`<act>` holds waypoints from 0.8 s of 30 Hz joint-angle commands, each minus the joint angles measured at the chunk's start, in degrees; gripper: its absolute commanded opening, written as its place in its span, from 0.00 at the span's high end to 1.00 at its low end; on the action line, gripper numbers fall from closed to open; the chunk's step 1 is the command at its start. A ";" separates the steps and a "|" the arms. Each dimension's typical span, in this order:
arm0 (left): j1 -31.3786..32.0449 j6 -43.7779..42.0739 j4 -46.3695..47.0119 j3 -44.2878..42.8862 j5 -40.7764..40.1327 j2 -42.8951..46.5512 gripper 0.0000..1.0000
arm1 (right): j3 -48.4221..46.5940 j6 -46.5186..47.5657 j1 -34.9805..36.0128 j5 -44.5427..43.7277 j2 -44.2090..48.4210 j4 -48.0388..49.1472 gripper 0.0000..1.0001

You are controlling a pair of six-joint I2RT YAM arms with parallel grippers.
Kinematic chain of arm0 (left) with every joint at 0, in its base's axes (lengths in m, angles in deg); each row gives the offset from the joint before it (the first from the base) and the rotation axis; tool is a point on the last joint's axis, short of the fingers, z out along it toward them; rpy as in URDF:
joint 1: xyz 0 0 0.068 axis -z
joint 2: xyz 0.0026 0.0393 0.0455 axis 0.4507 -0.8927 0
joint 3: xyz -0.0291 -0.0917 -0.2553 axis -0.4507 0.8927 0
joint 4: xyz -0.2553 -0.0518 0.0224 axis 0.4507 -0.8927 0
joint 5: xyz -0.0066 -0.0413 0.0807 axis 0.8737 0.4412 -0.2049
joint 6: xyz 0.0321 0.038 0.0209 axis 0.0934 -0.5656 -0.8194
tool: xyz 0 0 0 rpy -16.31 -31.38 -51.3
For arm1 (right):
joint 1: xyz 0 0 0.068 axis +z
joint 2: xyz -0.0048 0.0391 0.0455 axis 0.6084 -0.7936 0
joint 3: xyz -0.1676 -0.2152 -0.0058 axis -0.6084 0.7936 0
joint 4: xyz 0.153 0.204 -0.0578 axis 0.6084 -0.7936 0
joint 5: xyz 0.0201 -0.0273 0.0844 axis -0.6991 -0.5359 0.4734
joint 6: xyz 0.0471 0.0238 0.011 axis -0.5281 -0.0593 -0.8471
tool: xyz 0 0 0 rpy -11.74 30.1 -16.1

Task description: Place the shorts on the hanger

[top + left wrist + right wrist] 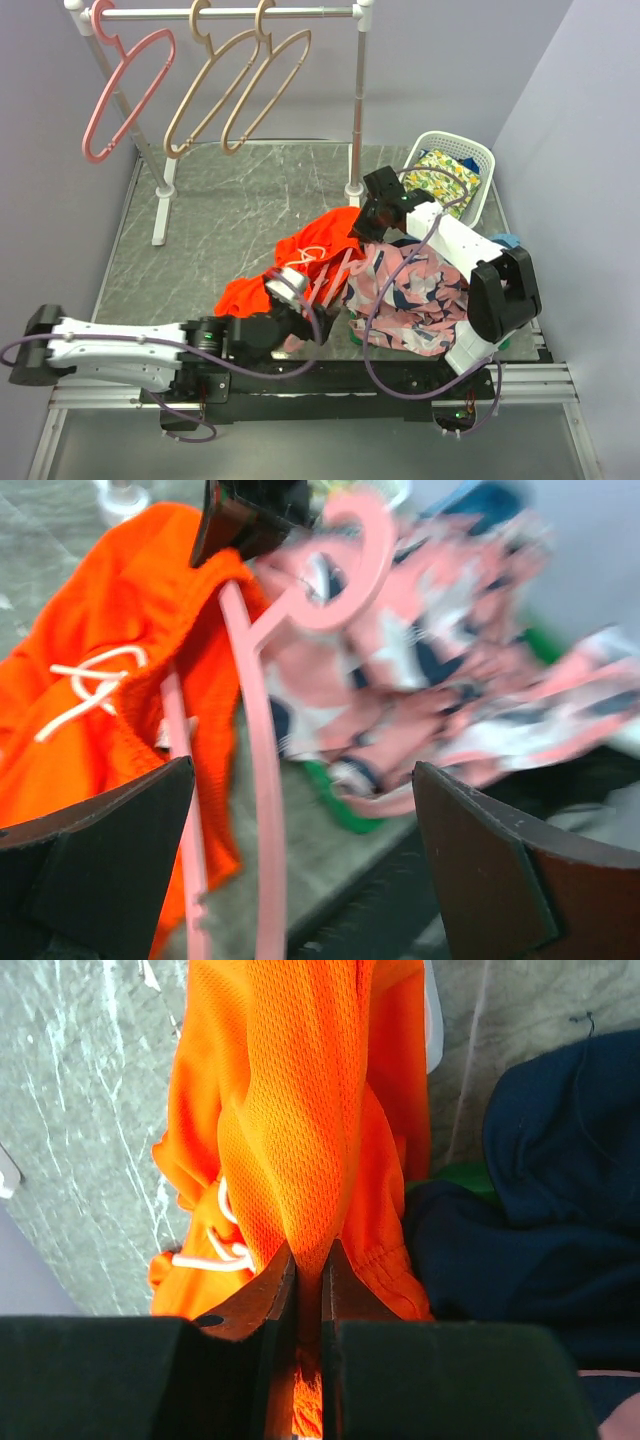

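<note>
The orange-red shorts (312, 248) with a white drawstring lie bunched at the table's middle. My right gripper (368, 222) is shut on a fold of them, lifted a little; the right wrist view shows the mesh fabric (300, 1110) pinched between its fingers (310, 1255). A thin pink hanger (322, 283) lies on the table across the shorts' right edge, its hook toward the patterned garment. In the left wrist view the hanger (262, 780) runs between the wide-open jaws of my left gripper (303, 780), nearer the left finger, untouched. My left gripper (300, 300) sits just before it.
A pink, navy and white patterned garment (410, 295) lies right of the shorts. A white basket (450, 138) with yellow-green floral cloth stands at the back right. A rack at the back holds a pink hanger (125, 95) and two tan hangers (215, 90).
</note>
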 commanded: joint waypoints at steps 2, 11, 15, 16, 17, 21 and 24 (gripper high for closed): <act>-0.08 18.57 -18.50 -7.73 1.07 10.51 0.06 | -3.98 8.67 0.19 0.03 4.11 -0.54 1.00; -16.07 33.81 -31.99 -9.15 19.41 -2.18 0.31 | -3.40 14.14 0.37 -4.98 9.99 -4.16 1.00; -16.07 35.12 -31.02 -10.56 20.64 -10.47 0.43 | -1.28 13.71 0.28 -5.59 11.66 -2.67 1.00; -16.07 35.39 -30.41 -10.38 20.99 -11.61 0.46 | -0.76 13.62 0.28 -5.94 12.19 -2.40 1.00; -16.07 35.74 -29.88 -10.03 21.08 -13.36 0.47 | -0.49 13.36 0.28 -6.12 12.37 -2.14 1.00; -15.81 36.79 -26.80 -9.15 22.40 -17.85 0.37 | 0.39 13.18 0.46 -5.24 13.16 -0.56 1.00; -15.46 36.79 -26.88 -10.55 21.18 -21.81 0.33 | -0.49 13.44 1.25 -6.99 12.81 -1.52 1.00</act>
